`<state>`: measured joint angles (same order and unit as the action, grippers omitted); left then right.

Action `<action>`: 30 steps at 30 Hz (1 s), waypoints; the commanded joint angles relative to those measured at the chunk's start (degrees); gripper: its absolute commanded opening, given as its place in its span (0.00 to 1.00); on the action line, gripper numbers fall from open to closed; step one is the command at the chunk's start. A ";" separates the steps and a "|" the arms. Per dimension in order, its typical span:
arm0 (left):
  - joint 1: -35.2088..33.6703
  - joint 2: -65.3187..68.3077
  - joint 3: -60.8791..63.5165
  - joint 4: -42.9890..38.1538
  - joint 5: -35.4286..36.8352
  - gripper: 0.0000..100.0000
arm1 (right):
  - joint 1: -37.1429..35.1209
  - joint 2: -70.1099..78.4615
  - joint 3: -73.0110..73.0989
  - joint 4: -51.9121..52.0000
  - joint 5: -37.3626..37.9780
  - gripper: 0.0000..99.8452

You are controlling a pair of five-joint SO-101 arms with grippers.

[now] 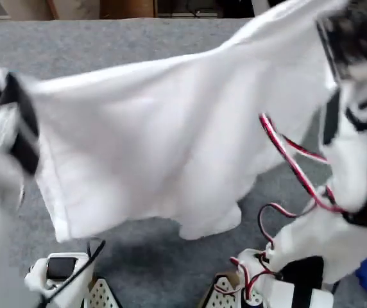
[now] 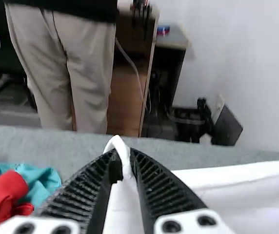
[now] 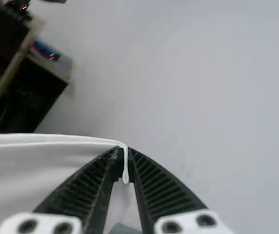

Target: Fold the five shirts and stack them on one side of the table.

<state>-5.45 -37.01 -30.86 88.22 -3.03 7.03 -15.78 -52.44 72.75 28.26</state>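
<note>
- white shirt [image 1: 170, 147] is hanging spread out in the air over the grey table [image 1: 138, 38], stretched btw the two arms. lower edge is drooping toward the tabletop; can't tell if it's touching.
- left gripper [image 2: 122, 168] is clamping a small bunched fold at one end of the shirt, w/ a loop of fabric poking up out of the closed jaws.
- right gripper [image 3: 124, 165] is pinching the opposite end, jaws shut on a thin fold, w/ the top edge running off taut from it.
- handling: the cloth is looking light, thin and v. soft, w/ no stiffness. the top edge is pulling nearly straight while the rest is sagging in loose folds. prob swinging and billowing on any quick move, so slow lowering is looking safer.
- grip: each gripper is biting only a narrow bit of fabric. guessing a hard pull apart would be slipping it out.
- best hold pts are prob corners, hems or seams, where the cloth is doubled and less slick.
- red garment [image 2: 0, 197] and teal garment [image 2: 37, 178] are lying crumpled on the table off to the left arm's side, prob more shirts waiting.
- judging: this shirt isn't folded yet and is needing to be laid flat first.
</note>
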 commanded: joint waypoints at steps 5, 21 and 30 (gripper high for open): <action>-3.96 5.05 25.67 -25.49 0.26 0.02 | -9.19 2.15 18.24 -5.89 0.53 0.01; -5.01 23.08 41.85 -50.90 0.26 0.02 | -10.59 14.90 36.44 -29.36 -7.12 0.01; -5.54 27.47 35.78 -51.25 0.26 0.02 | -11.03 15.78 36.35 -52.57 -3.25 0.01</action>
<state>-10.29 -9.14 10.29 35.74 -3.03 -2.99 0.31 -15.78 27.03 22.37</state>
